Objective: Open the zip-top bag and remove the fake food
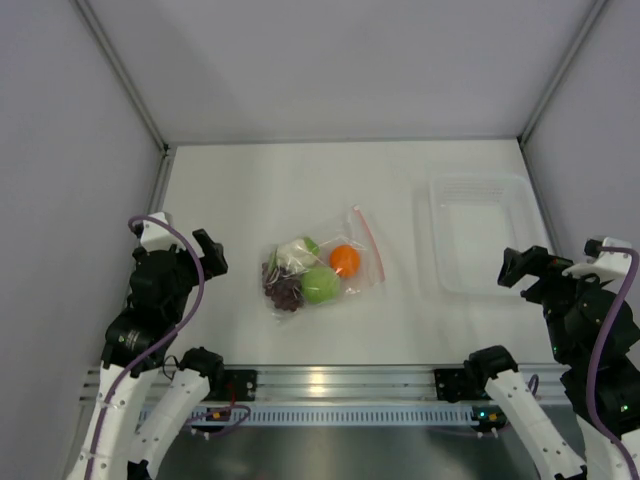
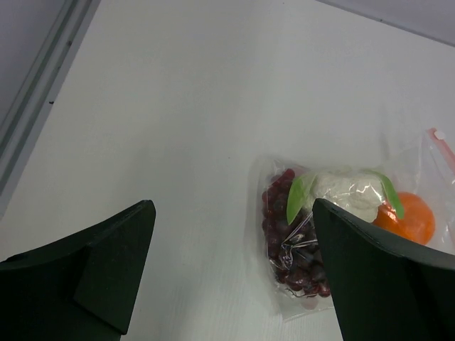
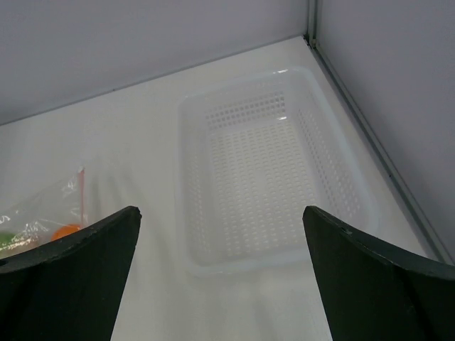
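– Left gripper [image 1: 207, 248] is hovering at 8 o'clock over the table [image 1: 250, 190], jaws standing wide apart, gripping nothing. On its wrist view [image 2: 232, 209] both fingers are framing tabletop and part of the zip-top bag.

– And the other one?

– Right gripper [image 1: 520, 268] is hanging at 4 o'clock, jaws likewise spread, nothing between them [image 3: 220, 213]. It is sitting near the 6 o'clock rim of the tray [image 1: 478, 180].

– Tray placement?

– Clear, perforated, rectangular, lying flat at 3 o'clock on the table, close to the side wall. The right wrist view is showing it [image 3: 263, 177] with nothing in it.

– Where is the zip-top bag?

– Zip-top bag [image 1: 338, 232] is lying flat near table centre, slightly toward 7 o'clock, well apart from the tray and from both grippers. The right wrist is catching only its corner [image 3: 43, 213] at 9 o'clock.

– Fake food?

– All the fake food [image 1: 344, 260] is sitting inside the bag. Green apple [image 1: 319, 285] is resting at 5 o'clock within it. Orange [image 1: 344, 260] [image 2: 412, 220] [image 3: 65, 231] is touching the apple, at 2 o'clock. Leafy vegetable [image 1: 295, 253] [image 2: 341, 188], white with green leaves, is sitting at 10 o'clock. Grape bunch [image 1: 283, 288] [image 2: 284, 234] is pressing into the 8 o'clock corner.

– Smallest item?

– Zip strip [image 1: 368, 245] [image 2: 442, 145] [image 3: 80, 192], pink-red, is running along the bag's 3 o'clock edge, just beside the orange. Cannot tell whether it is sealed.
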